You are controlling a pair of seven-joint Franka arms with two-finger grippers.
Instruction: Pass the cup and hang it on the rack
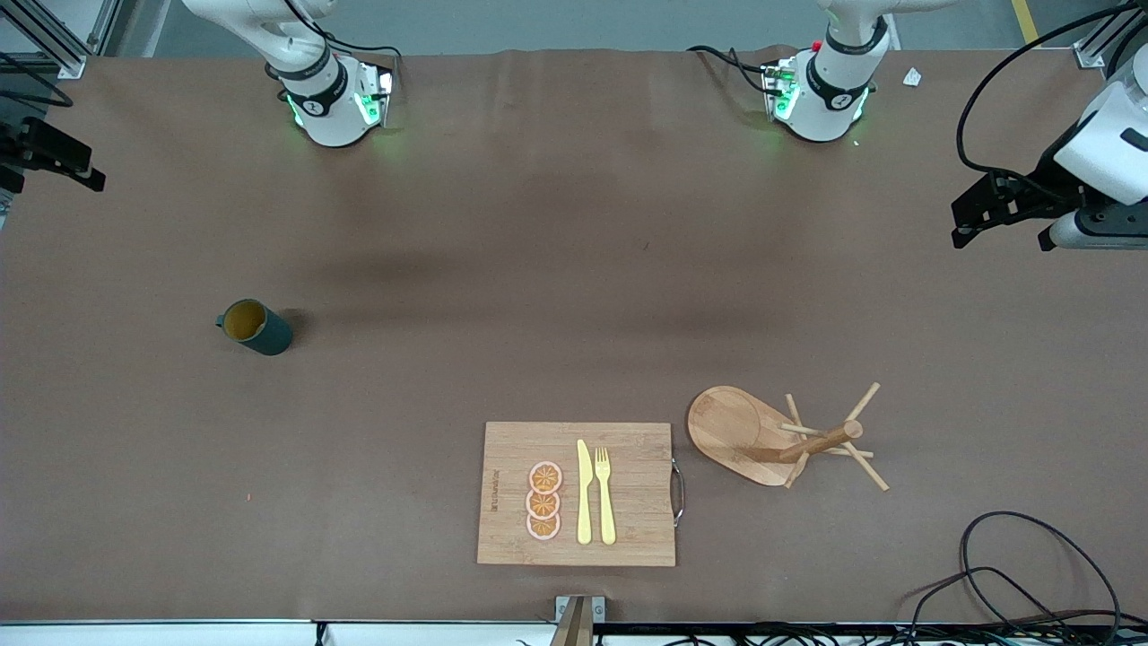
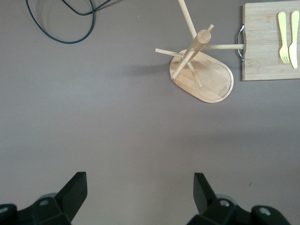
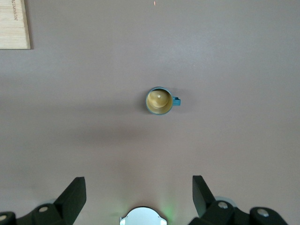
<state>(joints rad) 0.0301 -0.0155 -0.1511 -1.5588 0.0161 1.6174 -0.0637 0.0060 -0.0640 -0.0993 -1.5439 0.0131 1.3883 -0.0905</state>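
Two grippers, both empty and spread wide. The left gripper [image 2: 139, 197] hangs high over bare brown table [image 1: 538, 269] at the left arm's end; the right gripper [image 3: 138, 197] hovers over the right arm's end, off to the side of the cup.

The small dark teal mug [image 1: 256, 327] stands upright on the table — yellowish-tan inside showing, loop handle pointing away from the rack.

The light wooden mug tree [image 1: 780, 437] stands just beside the rectangular wooden cutting board [image 1: 628, 493], which carries a yellow knife [image 1: 584, 493], yellow fork [image 1: 605, 493] and three orange slices [image 1: 543, 501].
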